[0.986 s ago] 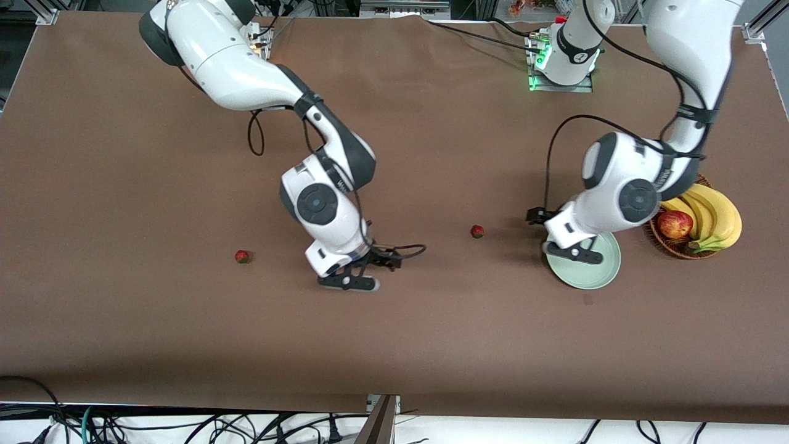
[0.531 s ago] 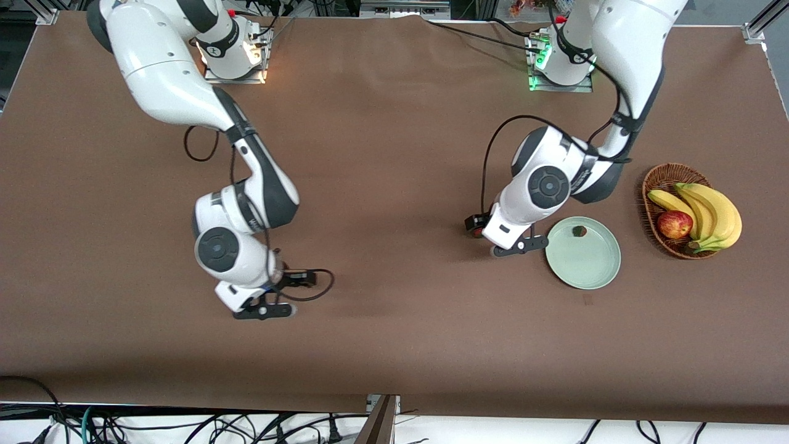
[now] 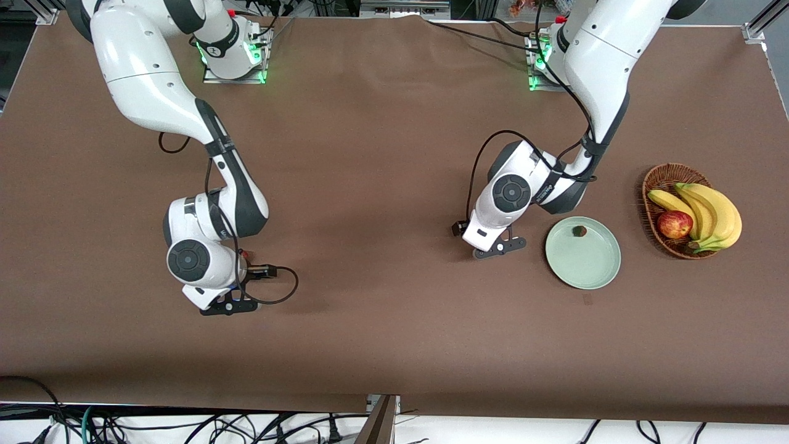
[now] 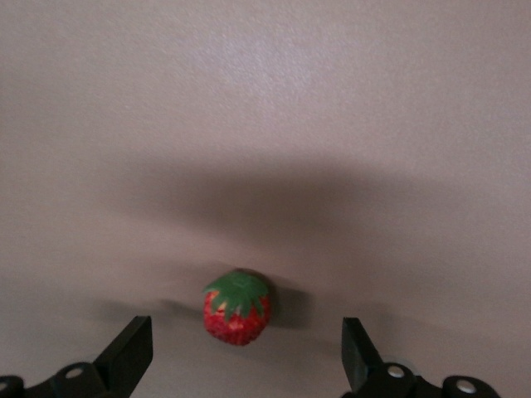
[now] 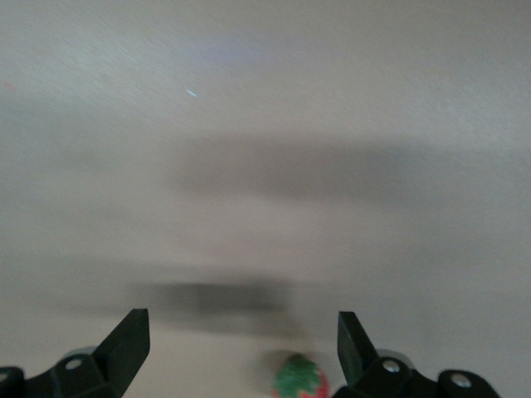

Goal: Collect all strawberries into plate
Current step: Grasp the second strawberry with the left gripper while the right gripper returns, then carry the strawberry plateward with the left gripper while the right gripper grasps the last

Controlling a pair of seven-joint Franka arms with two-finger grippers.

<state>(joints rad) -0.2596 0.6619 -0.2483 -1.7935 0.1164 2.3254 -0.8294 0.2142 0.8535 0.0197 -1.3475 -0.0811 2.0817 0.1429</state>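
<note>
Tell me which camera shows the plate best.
The front view: the whole plate shows, one strawberry on it, beside the basket. Neither wrist view shows the plate; each shows only a strawberry on the table between open jaws.

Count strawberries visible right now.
3: one small red strawberry on the pale mint-green round plate, one under the open left hand, one under the open right hand.

My work surface is a table (image 3: 394,345) w/ brown surface, smooth and flat. Aluminium frame rails (image 3: 757,28) sit at the corners by my bases. Below the table edge nearest the front cam: white floor strip (image 3: 493,431) w/ loose black cables (image 3: 92,422). Lighting even, soft shadows.
</note>
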